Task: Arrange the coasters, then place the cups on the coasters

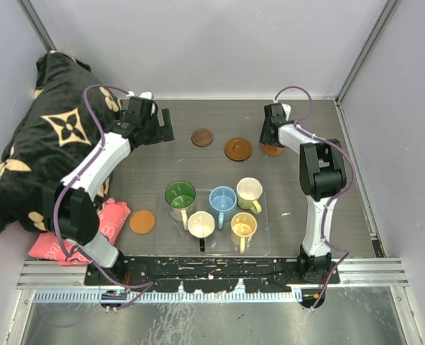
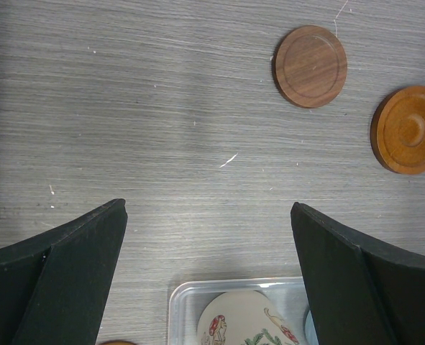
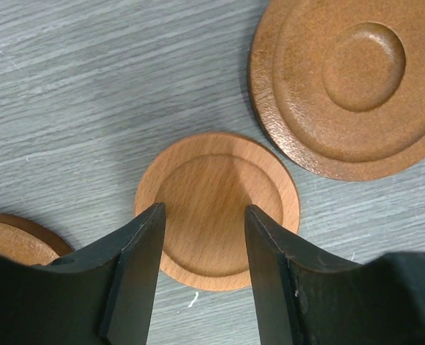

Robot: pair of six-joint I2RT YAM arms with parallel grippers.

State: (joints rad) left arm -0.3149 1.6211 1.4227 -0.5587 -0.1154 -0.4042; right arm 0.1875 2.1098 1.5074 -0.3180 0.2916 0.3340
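**Right wrist view: jaws part-spread above a pale coaster**

We see the right gripper [image 3: 203, 212] with its jaws partly apart and grasping nothing, poised over a light orange coaster [image 3: 216, 180] that lies flat on the grey desk [image 3: 90, 86]. A darker rimmed coaster [image 3: 349, 86] lies just beside it, and a third coaster [image 3: 11, 241] peeks in at lower left. From above, a dark brown coaster [image 1: 202, 137] sits further left, and an orange coaster [image 1: 142, 221] lies well apart, next to a pink cloth [image 1: 115, 215]. The left gripper [image 2: 208, 207] is released, jaws wide over bare desk. The five cups [image 1: 223, 201] stand together in the clear tray [image 1: 262, 237].
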